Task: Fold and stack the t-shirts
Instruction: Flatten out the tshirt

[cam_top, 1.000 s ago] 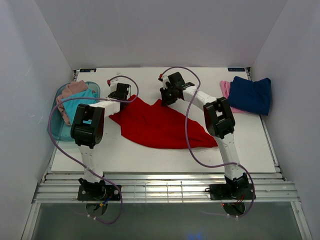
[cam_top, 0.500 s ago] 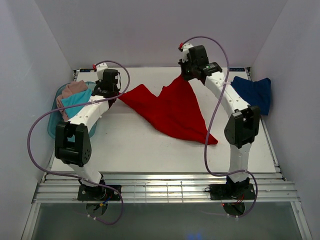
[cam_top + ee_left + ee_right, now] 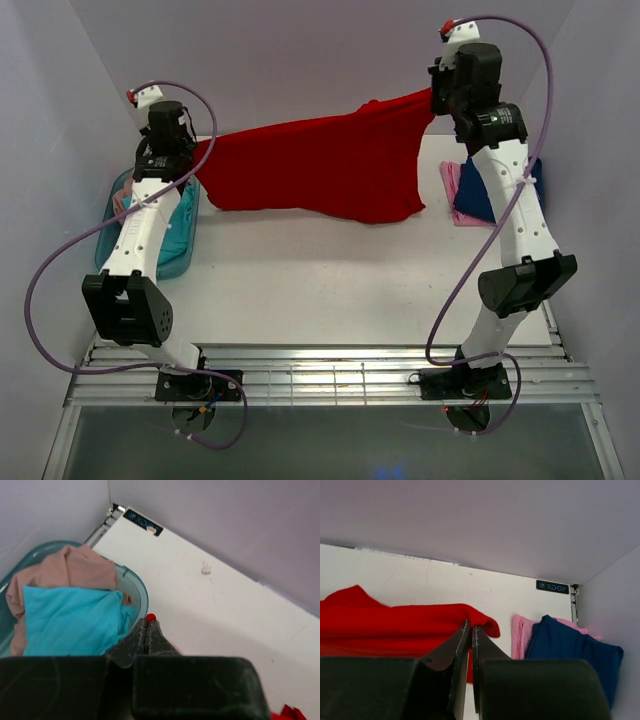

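The red t-shirt [image 3: 320, 170] hangs stretched in the air between both grippers, high over the back of the table, its lower edge near the surface. My left gripper [image 3: 197, 152] is shut on its left corner; a speck of the red t-shirt [image 3: 150, 617] shows at the pinched tips of my left gripper [image 3: 148, 624]. My right gripper [image 3: 432, 100] is shut on the right corner, and the red t-shirt [image 3: 395, 627] bunches at the tips of my right gripper [image 3: 470, 626]. A navy t-shirt [image 3: 500, 195] lies on a light pink t-shirt [image 3: 452, 180] at the right. The turquoise t-shirt [image 3: 70, 622] and the pink-beige t-shirt [image 3: 75, 570] lie in the tub.
The translucent teal tub [image 3: 185, 255] sits at the table's left edge, under my left arm. White walls enclose the back and both sides. The table's far edge carries a small black label [image 3: 552, 587] at the right corner.
Both arms have risen and spread apart, lifting the red t-shirt off the table and pulling it into a wide hanging sheet. The left arm moved out over the tub.
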Action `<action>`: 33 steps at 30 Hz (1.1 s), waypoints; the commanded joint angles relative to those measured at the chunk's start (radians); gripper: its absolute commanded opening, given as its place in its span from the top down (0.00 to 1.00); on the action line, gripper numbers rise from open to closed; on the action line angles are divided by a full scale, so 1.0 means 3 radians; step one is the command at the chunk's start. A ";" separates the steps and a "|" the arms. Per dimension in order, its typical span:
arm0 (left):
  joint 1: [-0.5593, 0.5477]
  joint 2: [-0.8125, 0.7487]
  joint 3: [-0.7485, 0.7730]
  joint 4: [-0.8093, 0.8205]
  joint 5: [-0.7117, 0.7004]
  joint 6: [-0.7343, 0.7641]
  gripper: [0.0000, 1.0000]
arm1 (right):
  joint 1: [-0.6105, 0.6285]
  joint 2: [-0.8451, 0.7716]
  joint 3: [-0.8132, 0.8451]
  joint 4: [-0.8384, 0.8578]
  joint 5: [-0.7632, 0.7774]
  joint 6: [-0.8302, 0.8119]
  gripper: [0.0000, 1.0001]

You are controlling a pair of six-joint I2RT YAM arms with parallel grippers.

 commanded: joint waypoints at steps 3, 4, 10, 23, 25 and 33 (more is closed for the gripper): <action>0.0160 -0.0487 0.0183 -0.0271 0.0244 0.0172 1.00 | -0.0177 -0.0512 -0.0015 0.0067 0.0241 0.0055 0.92; 0.0160 -0.0665 0.0092 -0.0271 0.0458 0.0177 1.00 | -0.0177 -0.0594 -0.0077 0.0068 0.0210 0.0050 0.92; 0.0160 -0.1432 -0.0190 -0.0398 0.1275 0.0131 1.00 | -0.0177 -0.1625 -0.0740 -0.0014 -0.0229 0.0142 0.92; 0.0053 -0.2450 0.0909 -0.1452 0.2024 0.0035 1.00 | -0.0177 -0.2727 0.0264 -0.0704 -0.1257 0.0541 0.91; 0.0053 -0.2512 0.0899 -0.1523 0.2050 -0.0037 1.00 | -0.0177 -0.2824 0.0434 -0.0700 -0.1318 0.0648 0.90; 0.0053 -0.2594 0.0787 -0.1447 0.1918 -0.0217 1.00 | -0.0177 -0.3075 -0.0326 -0.0256 -0.1104 0.0628 0.91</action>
